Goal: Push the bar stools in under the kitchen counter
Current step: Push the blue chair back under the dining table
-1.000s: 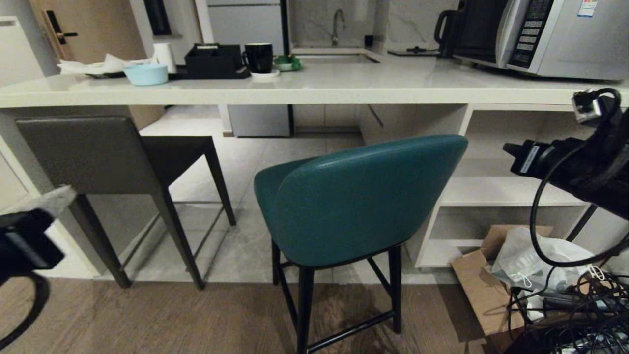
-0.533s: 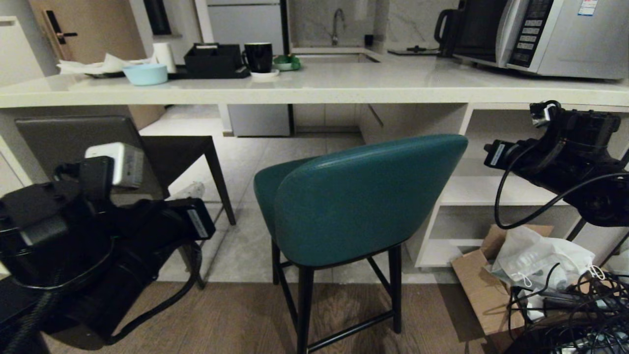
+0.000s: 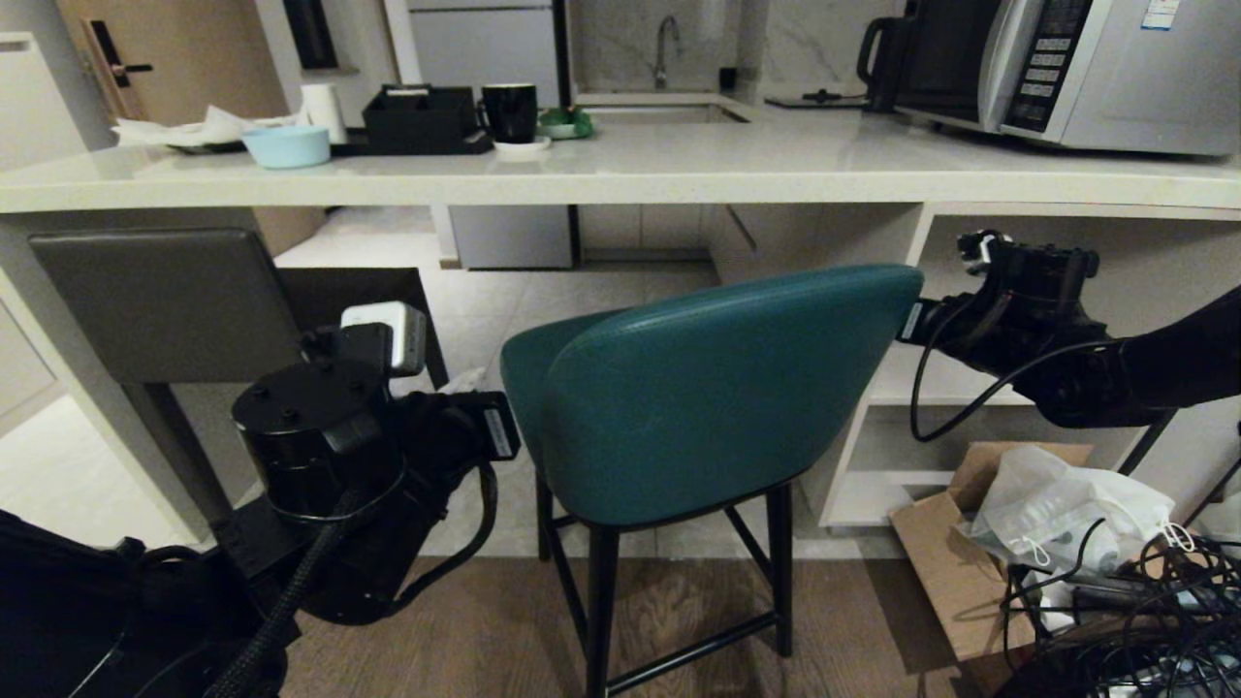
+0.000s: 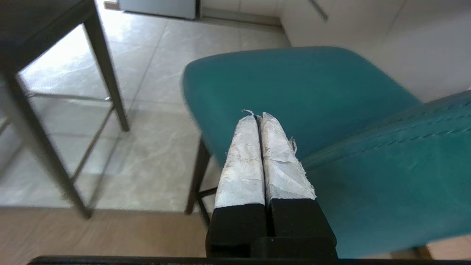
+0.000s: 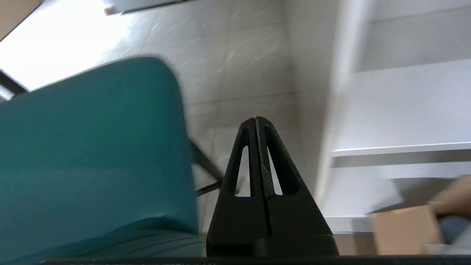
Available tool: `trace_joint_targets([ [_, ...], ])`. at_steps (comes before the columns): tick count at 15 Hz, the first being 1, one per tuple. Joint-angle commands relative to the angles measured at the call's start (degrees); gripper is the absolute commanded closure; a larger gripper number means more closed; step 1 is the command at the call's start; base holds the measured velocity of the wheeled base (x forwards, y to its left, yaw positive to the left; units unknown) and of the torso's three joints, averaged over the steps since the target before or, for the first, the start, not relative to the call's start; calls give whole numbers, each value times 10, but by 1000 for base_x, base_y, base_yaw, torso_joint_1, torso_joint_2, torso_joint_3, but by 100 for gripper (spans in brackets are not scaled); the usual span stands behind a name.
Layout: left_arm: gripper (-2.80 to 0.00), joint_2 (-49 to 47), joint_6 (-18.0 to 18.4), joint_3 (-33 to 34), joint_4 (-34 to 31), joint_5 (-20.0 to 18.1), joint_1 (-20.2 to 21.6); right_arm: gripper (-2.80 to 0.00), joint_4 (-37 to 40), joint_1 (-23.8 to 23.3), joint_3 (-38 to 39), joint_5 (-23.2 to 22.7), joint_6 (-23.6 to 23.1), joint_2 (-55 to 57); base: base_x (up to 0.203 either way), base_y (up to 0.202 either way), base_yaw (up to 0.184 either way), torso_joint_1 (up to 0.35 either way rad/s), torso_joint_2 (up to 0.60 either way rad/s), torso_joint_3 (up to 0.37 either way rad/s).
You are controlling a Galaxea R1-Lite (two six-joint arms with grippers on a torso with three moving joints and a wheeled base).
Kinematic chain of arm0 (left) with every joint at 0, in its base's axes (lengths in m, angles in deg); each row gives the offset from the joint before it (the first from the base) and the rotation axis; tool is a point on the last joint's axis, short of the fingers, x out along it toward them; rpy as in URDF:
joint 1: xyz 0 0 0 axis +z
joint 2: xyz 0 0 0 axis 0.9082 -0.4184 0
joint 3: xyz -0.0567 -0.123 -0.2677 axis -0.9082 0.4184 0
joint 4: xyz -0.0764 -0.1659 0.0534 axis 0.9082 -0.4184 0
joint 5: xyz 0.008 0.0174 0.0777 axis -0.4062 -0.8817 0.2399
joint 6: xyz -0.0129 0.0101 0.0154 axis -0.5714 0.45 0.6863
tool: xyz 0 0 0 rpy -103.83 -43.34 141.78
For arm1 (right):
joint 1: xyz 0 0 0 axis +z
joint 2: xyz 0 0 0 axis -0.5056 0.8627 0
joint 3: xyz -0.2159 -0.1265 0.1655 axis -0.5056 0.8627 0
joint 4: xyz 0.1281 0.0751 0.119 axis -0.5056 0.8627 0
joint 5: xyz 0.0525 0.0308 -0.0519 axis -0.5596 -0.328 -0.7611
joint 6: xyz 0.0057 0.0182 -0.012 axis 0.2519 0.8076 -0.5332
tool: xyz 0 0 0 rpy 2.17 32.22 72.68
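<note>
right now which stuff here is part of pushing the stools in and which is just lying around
Part of the job:
- teal stool
- grey stool
- kitchen counter
- left gripper, fingers shut
- right gripper, fingers shut

Lying about:
- microwave
- blue bowl
- black mug
- cardboard box
- plastic bag

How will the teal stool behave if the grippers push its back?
The teal stool stands tall on thin black legs, so a high push may tip it. Its feet rest on wood floor, so it probably slides. The padded back likely gives slightly.
</note>
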Motion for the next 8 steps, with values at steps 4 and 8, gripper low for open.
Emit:
trace_joint_targets([
  [4, 0, -30, -10, -12, 15, 7, -6, 0, -7, 51, 10, 1, 2, 0, 0, 0, 0, 0, 0, 0],
  [8, 0, -13, -9, -13, 15, 5, 13, 0, -8, 75, 71, 1, 4, -63, 0, 0, 0, 0, 0, 0],
])
